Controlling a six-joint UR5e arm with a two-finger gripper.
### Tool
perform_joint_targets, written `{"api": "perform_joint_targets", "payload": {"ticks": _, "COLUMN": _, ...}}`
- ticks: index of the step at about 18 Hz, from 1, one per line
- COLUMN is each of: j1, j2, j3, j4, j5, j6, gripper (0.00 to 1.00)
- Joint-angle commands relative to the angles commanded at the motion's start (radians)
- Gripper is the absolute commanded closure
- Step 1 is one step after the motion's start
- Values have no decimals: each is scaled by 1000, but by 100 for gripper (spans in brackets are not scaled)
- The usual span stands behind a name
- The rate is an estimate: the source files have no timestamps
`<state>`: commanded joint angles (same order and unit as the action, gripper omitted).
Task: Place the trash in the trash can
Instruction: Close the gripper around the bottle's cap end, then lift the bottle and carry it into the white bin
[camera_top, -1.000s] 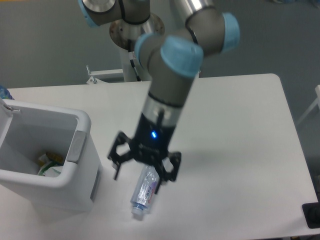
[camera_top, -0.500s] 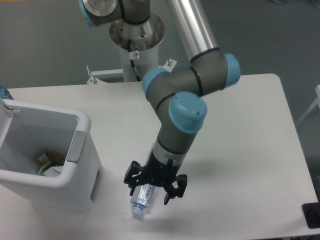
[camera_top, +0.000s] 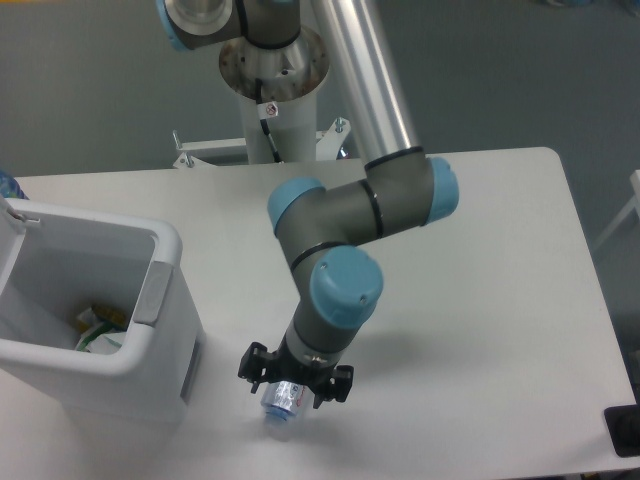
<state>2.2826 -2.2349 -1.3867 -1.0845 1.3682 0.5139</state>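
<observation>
Black fingers (camera_top: 262, 366) of the gripper (camera_top: 295, 384) are spread apart, with the bottle (camera_top: 284, 403) seen between them, not clamped.

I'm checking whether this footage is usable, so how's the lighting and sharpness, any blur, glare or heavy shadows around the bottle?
Fixed camera: light is even and soft, with a faint shadow on the table right of the arm. Slightly soft and low in detail; the bottle under the pincer is fuzzy, its label unreadable. A bright highlight runs along the metal arm tube. The trash can shows no blown-out glare.
</observation>
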Motion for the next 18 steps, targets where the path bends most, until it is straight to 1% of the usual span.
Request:
{"api": "perform_joint_targets", "payload": {"ticks": 4, "j1": -20, "j2": -26, "j3": 3, "j4": -9, "j5": 66, "j6": 2, "gripper": 0}}
{"api": "perform_joint_targets", "payload": {"ticks": 5, "j1": -20, "j2": -26, "j3": 5, "j4": -3, "j5": 71, "j6": 3, "gripper": 1}}
{"api": "perform_joint_targets", "payload": {"ticks": 6, "j1": -20, "j2": -28, "j3": 6, "j4": 0, "j5": 71, "j6": 8, "gripper": 3}}
{"api": "perform_joint_targets", "payload": {"ticks": 7, "j1": -20, "j2": -28, "j3": 11, "j4": -2, "j5": 72, "j6": 6, "gripper": 9}}
{"api": "perform_joint_targets", "payload": {"ticks": 10, "j1": -20, "j2": -31, "j3": 14, "j4": -2, "j5": 74, "j6": 5, "gripper": 36}}
{"api": "perform_joint_targets", "payload": {"ticks": 11, "j1": -20, "j2": -31, "j3": 14, "j4": 0, "j5": 75, "j6": 3, "gripper": 44}}
{"api": "perform_joint_targets", "payload": {"ticks": 13, "j1": -20, "j2": -32, "j3": 18, "j4": 0, "j5": 75, "j6": -5, "gripper": 64}}
{"api": "perform_joint_targets", "payload": {"ticks": 14, "j1": -20, "j2": -31, "j3": 20, "j4": 2, "j5": 75, "j6": -5, "gripper": 70}}
{"api": "perform_joint_targets", "payload": {"ticks": 15, "j1": -20, "j2": -29, "j3": 21, "j4": 2, "j5": 75, "j6": -5, "gripper": 76}}
{"api": "perform_joint_targets", "payload": {"ticks": 16, "j1": -20, "j2": -26, "j3": 28, "j4": 2, "j5": 75, "j6": -3, "gripper": 79}}
{"api": "perform_joint_targets", "payload": {"ticks": 18, "j1": -18, "j2": -20, "j3": 47, "j4": 0, "j5": 72, "j6": 2, "gripper": 79}}
